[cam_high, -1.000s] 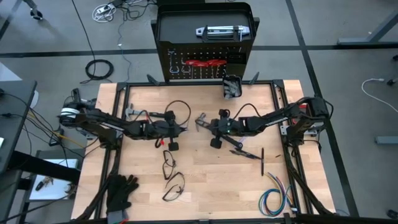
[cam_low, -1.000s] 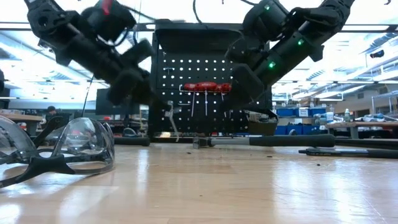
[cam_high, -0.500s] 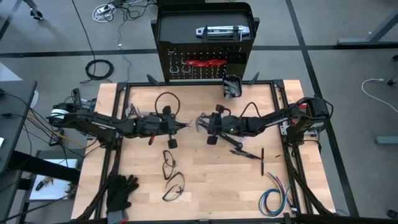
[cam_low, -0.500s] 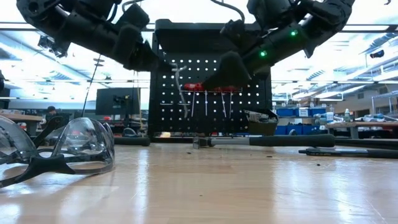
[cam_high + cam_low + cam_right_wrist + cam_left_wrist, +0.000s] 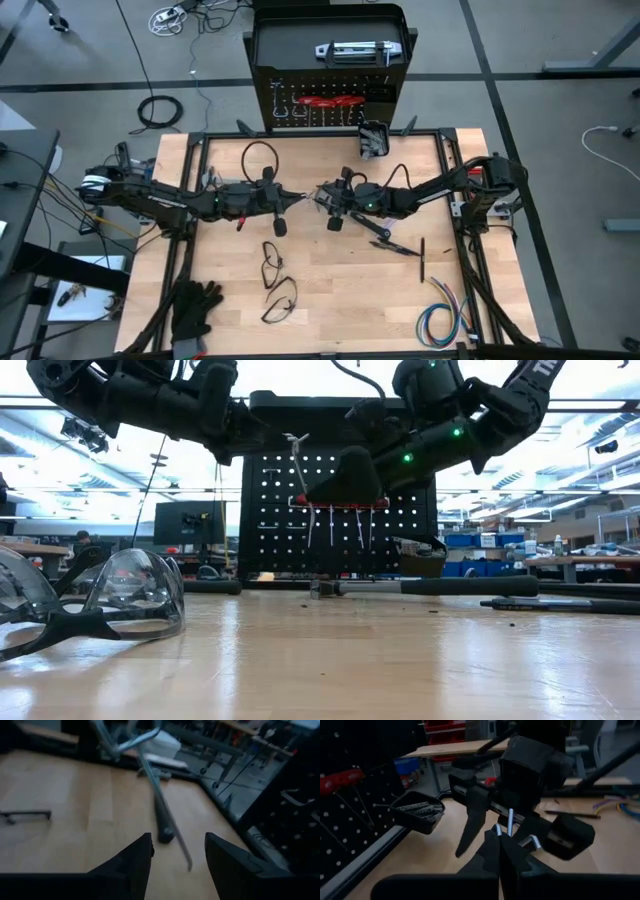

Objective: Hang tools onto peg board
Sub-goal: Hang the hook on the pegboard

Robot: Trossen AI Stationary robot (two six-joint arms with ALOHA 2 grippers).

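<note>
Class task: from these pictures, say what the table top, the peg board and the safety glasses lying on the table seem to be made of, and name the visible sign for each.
Table top: likely wood, pale planks with visible seams and grain. Peg board: probably painted metal, a thin flat black panel with even rows of holes. Safety glasses: seemingly plastic, clear curved glossy lenses in a dark frame.

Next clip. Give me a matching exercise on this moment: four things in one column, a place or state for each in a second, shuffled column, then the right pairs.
Things:
1. left gripper
2. right gripper
3. black gloves
4. red-handled tools

Places or states:
A. hanging on the peg board
B. open, over the middle of the table
C. lying at the table's near left corner
D. shut on a thin metal tool

Pairs: 1-D, 2-B, 3-C, 4-A
</note>
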